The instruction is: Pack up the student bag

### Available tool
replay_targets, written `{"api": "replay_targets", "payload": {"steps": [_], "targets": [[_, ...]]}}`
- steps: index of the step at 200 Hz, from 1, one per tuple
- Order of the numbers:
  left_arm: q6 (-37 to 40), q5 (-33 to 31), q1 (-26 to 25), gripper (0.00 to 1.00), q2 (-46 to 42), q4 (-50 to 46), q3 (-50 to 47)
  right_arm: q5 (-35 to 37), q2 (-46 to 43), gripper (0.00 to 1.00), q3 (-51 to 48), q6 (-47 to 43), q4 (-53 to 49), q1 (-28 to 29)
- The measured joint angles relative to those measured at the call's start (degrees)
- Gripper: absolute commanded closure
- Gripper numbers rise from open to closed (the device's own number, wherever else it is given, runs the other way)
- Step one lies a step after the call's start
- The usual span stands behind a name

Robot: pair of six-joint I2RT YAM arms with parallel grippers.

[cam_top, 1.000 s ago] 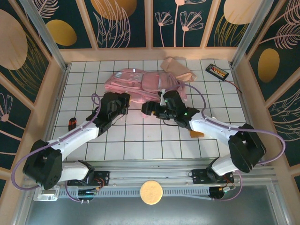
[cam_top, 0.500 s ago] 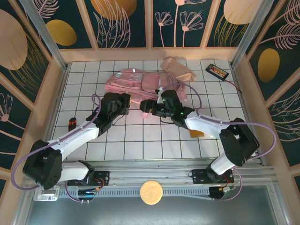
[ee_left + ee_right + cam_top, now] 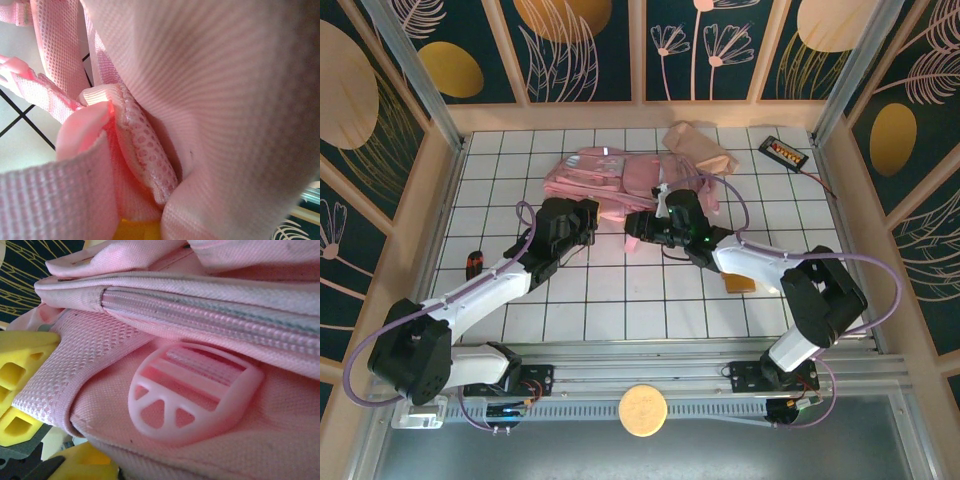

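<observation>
Backpack (image 3: 610,175) lies flat on the table (image 3: 620,300), toward the far edge and a bit left of centre. In the top view both arms reach to its near side: left gripper (image 3: 584,222) at the near-left hem, right gripper (image 3: 640,232) at the near-right hem, with a pink scrap of strap poking out under it. The top view also gives the rest of the layout: crumpled paper bag (image 3: 698,148) touching the backpack's far-right end, black device (image 3: 783,151) in the far-right corner, small dark object (image 3: 473,264) at the left edge, tan piece (image 3: 740,285) beside the right forearm. Jaw state isn't readable from up there, so the wrist views do that job. Left wrist: mesh fabric (image 3: 150,150) and woven strap (image 3: 50,200) bunched right against the lens, yellow finger (image 3: 135,231) just visible at the bottom. Jaws are fully closed, pinching backpack fabric. Right wrist: zipper line (image 3: 210,322), round pink buckle (image 3: 192,390), and the yellow fingers (image 3: 17,385) sitting on either side of a padded strap edge (gap looks narrow). Whether they actually clamp it, I can't tell.
</observation>
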Motion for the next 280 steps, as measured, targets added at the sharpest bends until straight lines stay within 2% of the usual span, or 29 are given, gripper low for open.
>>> {"api": "replay_targets", "payload": {"steps": [12, 18, 49, 75, 118, 139, 198, 231, 235, 248, 252, 272, 280], "targets": [[0.0, 0.0, 0.0, 1.0, 0.0, 0.0, 0.0, -0.5, 0.0, 0.9, 0.1, -0.2, 0.0, -0.2], [0.0, 0.0, -0.1, 1.0, 0.0, -0.1, 0.0, -0.9, 0.0, 1.0, 0.3, -0.5, 0.0, -0.3], [0.0, 0.0, -0.2, 1.0, 0.0, -1.0, 0.0, -1.3, -0.1, 1.0, 0.8, -1.5, -1.5, -0.7], [1.3, 0.6, 0.3, 1.0, -0.2, -2.6, 0.0, -1.0, -0.9, 1.0, 2.6, -3.0, -8.6, -1.1], [9.4, 6.7, 7.8, 1.0, -2.7, -8.3, 0.0, 0.4, -5.4, 1.0, 3.7, -7.9, -25.7, -6.5], [12.8, 10.6, 10.9, 1.0, -3.4, -9.6, 0.0, 0.3, -7.1, 1.0, 3.7, -11.4, -30.9, -9.4], [23.4, 20.9, 14.7, 1.0, -1.2, -14.5, 3.7, -2.9, -8.3, 1.0, 3.6, -20.3, -36.3, -18.8], [28.1, 25.6, 18.8, 1.0, -0.3, -16.2, 4.3, -7.1, -8.0, 1.0, 3.6, -23.6, -36.5, -19.1], [28.5, 25.9, 19.2, 0.92, 0.3, -16.2, 4.5, -7.2, -8.0, 1.0, 3.6, -23.7, -36.5, -18.6], [29.9, 26.6, 20.7, 0.56, 3.1, -15.7, 5.5, -7.1, -7.8, 1.0, 3.6, -23.8, -36.5, -16.1], [30.2, 26.7, 21.3, 0.49, 4.2, -15.2, 5.9, -7.2, -7.7, 1.0, 3.6, -23.7, -36.4, -15.3], [31.7, 26.5, 23.4, 0.22, 9.3, -13.6, 7.2, -7.8, -6.0, 1.0, 3.6, -21.1, -34.6, -9.1], [32.1, 25.9, 24.0, 0.17, 9.6, -13.7, 6.8, -8.3, -4.6, 1.0, 3.9, -19.7, -33.6, -6.7]]}}
